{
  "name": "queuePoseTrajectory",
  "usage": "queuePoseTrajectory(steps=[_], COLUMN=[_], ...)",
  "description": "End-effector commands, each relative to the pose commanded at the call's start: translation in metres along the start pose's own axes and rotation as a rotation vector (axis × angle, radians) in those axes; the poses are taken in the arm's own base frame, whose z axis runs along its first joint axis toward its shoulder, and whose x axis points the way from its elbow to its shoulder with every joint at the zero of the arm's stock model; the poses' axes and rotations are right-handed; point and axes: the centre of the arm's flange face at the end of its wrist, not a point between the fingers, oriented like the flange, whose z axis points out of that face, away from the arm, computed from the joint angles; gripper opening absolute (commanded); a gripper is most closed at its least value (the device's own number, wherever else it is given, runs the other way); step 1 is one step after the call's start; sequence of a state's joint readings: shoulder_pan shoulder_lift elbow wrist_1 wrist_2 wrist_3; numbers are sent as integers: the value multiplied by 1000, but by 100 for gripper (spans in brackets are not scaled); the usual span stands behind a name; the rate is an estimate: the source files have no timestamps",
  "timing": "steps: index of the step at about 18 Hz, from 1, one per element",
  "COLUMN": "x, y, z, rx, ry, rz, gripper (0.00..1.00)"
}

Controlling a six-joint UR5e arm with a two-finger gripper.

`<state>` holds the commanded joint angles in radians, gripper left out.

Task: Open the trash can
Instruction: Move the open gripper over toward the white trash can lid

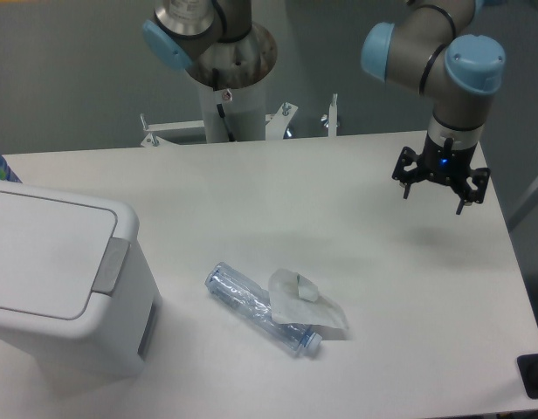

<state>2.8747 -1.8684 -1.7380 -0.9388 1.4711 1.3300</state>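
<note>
The trash can (pixel 51 279) is a large white boxy bin at the left edge of the table, partly cut off by the frame. Its flat white lid is down, and a light grey push tab (pixel 110 265) sits on its right side. My gripper (pixel 437 195) hangs above the far right of the table, far from the trash can. Its black fingers (pixel 407 187) are spread apart and hold nothing.
A clear crushed plastic bottle (pixel 260 309) with a blue cap lies in the middle front of the white table (pixel 339 175), with a crumpled clear plastic piece (pixel 306 302) over it. The arm's base column (pixel 230 87) stands at the far edge.
</note>
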Motion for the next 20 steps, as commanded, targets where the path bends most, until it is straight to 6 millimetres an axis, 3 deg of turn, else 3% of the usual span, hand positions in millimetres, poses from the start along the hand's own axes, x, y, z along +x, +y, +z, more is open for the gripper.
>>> queuePoseTrajectory(steps=[4, 7, 11, 16, 20], x=[2, 9, 7, 4, 14], y=[-3, -22, -44, -85, -121], z=[-3, -5, -19, -54, -89], rx=[4, 11, 43, 203, 286], ry=[-2, -3, -35, -20, -16], rz=[0, 19, -190, -390, -502], gripper=[100, 100, 100, 100, 100])
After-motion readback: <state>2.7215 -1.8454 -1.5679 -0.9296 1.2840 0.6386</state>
